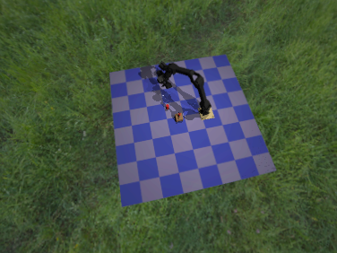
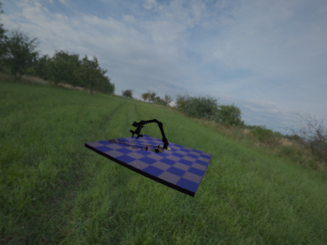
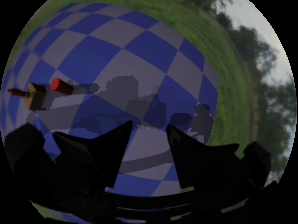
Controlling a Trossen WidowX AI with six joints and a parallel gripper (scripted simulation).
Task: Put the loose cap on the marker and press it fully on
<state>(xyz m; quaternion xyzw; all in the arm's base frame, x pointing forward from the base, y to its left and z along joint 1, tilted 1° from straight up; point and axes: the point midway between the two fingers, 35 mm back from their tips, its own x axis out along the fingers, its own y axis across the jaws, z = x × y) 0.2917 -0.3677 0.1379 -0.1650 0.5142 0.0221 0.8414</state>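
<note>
The red cap (image 1: 167, 107) (image 2: 147, 148) (image 3: 62, 86) stands on the checkered table, apart from the holder block. The tan holder block (image 1: 178, 118) (image 2: 157, 150) (image 3: 36, 98) stands between the cap and the arm's base. The marker (image 2: 159, 147) (image 3: 19, 92) stands upright in it, with a red upper part and no cap on it. My gripper (image 1: 164, 82) (image 2: 136, 135) (image 3: 149, 125) is open and empty. It hangs above the table, off to one side of the cap and the block, with its fingers pointing down toward the table.
The arm's base stands on a yellow plate (image 1: 208, 117) beside the holder block. The blue and grey checkered table (image 1: 168, 166) (image 2: 163, 166) has grass all round it. The arm's shadow falls near the cap.
</note>
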